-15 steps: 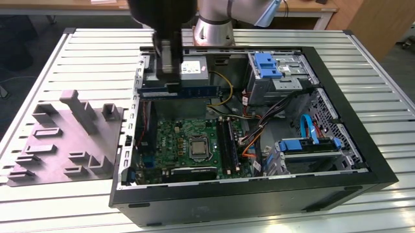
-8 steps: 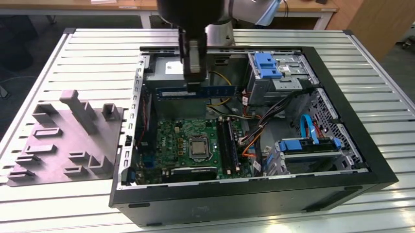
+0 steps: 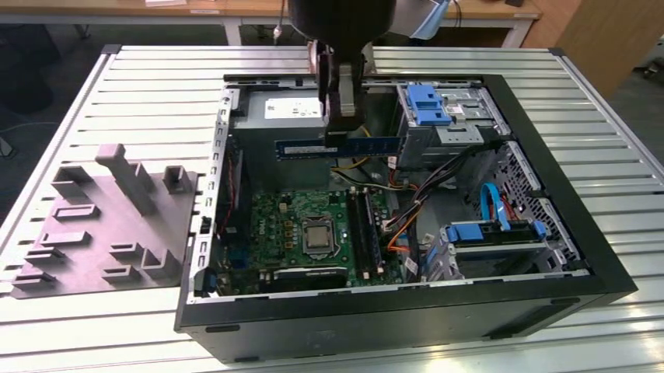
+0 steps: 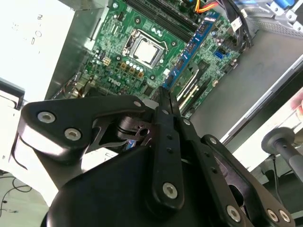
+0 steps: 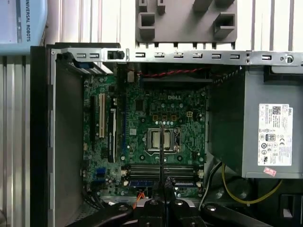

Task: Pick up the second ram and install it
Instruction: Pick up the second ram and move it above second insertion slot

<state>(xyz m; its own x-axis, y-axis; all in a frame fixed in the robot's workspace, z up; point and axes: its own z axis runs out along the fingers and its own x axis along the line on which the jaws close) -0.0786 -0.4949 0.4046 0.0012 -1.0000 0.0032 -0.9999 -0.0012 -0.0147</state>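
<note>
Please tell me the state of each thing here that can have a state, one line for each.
Long, flat blue-green memory stick with black chips: held in the air above the green motherboard, not in a slot.
Black two-finger gripper: shut on the memory stick.
Black metal computer case: lying on its side, open.

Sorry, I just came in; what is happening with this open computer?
The arm's gripper is shut on the second ram and holds it in the air over the open computer case. The stick is not yet seated in the motherboard below it. A grey tray lies on the table beside the case, on the exterior view's left.
</note>
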